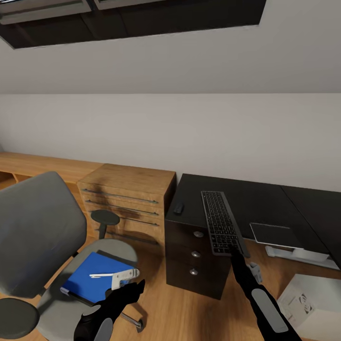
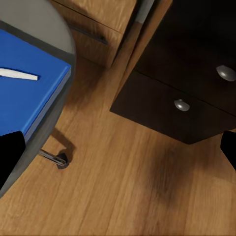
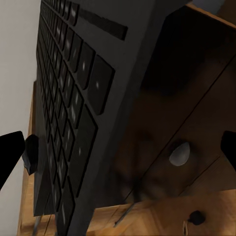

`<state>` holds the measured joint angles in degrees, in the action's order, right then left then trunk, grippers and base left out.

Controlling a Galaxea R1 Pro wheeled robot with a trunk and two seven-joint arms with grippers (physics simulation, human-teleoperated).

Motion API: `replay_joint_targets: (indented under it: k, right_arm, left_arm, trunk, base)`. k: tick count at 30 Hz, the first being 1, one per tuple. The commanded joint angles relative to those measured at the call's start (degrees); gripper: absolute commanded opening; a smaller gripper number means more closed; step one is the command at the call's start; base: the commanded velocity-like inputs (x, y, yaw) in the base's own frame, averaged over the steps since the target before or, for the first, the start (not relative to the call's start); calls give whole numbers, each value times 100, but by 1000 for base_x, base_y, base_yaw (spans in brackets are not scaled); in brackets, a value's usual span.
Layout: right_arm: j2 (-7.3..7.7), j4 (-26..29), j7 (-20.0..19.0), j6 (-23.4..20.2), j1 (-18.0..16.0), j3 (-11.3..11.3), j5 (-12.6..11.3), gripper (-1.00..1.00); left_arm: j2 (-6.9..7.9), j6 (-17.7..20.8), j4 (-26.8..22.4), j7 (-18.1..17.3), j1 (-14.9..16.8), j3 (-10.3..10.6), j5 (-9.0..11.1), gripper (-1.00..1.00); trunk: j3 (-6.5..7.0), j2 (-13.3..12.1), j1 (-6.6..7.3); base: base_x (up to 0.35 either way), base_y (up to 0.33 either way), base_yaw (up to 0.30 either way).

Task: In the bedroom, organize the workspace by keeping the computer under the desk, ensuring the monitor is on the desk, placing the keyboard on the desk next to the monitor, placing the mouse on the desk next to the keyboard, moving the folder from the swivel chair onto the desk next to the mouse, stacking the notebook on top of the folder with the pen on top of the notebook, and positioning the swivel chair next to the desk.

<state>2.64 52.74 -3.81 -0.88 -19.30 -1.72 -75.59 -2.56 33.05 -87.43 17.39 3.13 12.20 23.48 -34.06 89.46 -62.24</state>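
swivel chair (image 1: 47,227) seat holds folder (image 1: 92,277) and pen (image 1: 105,274); right pincer (image 1: 235,250) is open at keyboard (image 1: 221,222) over bench (image 1: 265,206); left pincer (image 1: 135,288) released.

Attic bedroom workspace, sloped wall, skylight (image 1: 132,19), desk (image 1: 255,203), swivel chair (image 1: 42,227)

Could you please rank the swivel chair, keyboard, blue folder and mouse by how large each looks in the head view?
1. swivel chair
2. keyboard
3. folder, close to the keyboard in area, so that order is unsure
4. mouse
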Motion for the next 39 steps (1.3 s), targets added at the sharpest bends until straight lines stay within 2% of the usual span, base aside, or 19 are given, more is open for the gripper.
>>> replay_joint_targets:
  k: [1,17,24,35,36,39]
  right_arm:
    - [0,-1,-23,-9,-1,-4,-60,100]
    - [0,44,-60,-9,3,25,-53,100]
    - [-4,51,-311,-9,3,40,-52,100]
    - [-2,52,-331,-9,3,40,-50,100]
    - [-3,52,-331,-9,4,40,-51,-100]
    - [-2,52,-331,-4,3,36,-51,-100]
  left_arm:
    - [1,15,-6,53,4,5,60,100]
    - [1,17,-2,54,4,9,60,100]
    - [1,17,0,52,4,9,60,100]
    - [1,17,0,53,4,10,60,100]
    - [1,17,3,54,4,11,60,100]
    - [1,17,6,54,4,11,60,100]
  trunk:
    - [-5,3,0]
    - [-5,3,0]
    - [-5,3,0]
    - [-5,3,0]
    - [-5,3,0]
    - [-5,3,0]
  base:
    - [19,18,0]
    - [3,3,0]
    - [0,0,0]
    - [0,0,0]
    - [0,0,0]
    - [0,0,0]
